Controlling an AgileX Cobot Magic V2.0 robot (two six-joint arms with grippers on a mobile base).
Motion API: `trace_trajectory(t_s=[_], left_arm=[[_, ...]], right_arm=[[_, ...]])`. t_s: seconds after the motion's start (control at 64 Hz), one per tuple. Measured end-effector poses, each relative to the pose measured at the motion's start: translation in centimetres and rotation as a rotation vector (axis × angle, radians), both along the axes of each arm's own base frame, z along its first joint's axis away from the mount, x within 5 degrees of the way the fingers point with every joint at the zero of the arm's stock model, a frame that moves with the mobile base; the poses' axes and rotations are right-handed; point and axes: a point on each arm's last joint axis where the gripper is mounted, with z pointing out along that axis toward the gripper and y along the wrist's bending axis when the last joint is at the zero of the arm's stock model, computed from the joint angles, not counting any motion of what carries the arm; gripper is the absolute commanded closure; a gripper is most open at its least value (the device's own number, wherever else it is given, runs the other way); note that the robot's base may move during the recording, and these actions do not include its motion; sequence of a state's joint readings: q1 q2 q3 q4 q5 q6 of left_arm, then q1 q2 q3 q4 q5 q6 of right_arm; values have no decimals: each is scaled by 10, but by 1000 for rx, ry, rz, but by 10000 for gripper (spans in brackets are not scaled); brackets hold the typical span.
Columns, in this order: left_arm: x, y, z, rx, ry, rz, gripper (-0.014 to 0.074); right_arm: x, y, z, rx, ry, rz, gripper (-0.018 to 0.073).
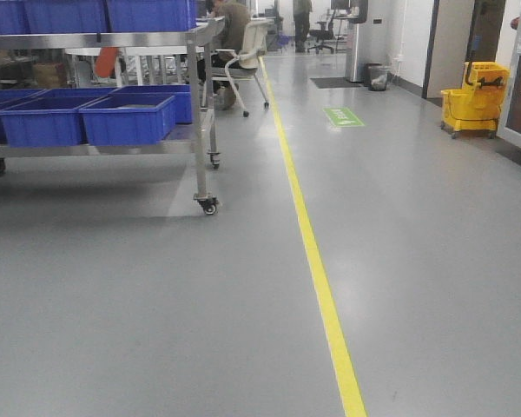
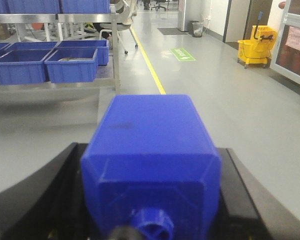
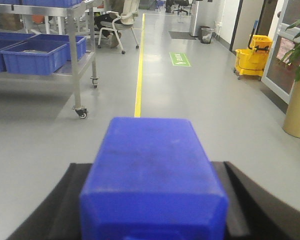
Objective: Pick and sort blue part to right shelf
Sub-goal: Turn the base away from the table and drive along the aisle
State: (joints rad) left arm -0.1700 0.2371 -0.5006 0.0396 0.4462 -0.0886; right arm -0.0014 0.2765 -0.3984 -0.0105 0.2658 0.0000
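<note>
Two blue blocks held: my left claw (image 2: 150,192) clamps the capped block (image 2: 150,135), my right claw (image 3: 150,200) the other block (image 3: 150,155), cap hidden; which is the tall part I cannot tell. Picking done, shelving left. Bin rack (image 1: 200,130) at ten o'clock.

Legible text: none | green floor sign (image 1: 343,116): white marking, possibly an arrow, too blurred to read | pink door notice (image 2: 295,38): unreadable

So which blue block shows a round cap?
The block in the left claw: a round cap juts from its near end. The right claw's block shows flat faces only.
</note>
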Motion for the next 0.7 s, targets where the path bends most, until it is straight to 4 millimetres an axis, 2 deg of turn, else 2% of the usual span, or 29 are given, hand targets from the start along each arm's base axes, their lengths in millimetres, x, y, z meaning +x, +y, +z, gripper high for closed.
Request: trace_trajectory(t_s=[0.703], left_arm=[[0,0,0,1,3,1,263]], right_arm=[[0,0,0,0,0,0,139]])
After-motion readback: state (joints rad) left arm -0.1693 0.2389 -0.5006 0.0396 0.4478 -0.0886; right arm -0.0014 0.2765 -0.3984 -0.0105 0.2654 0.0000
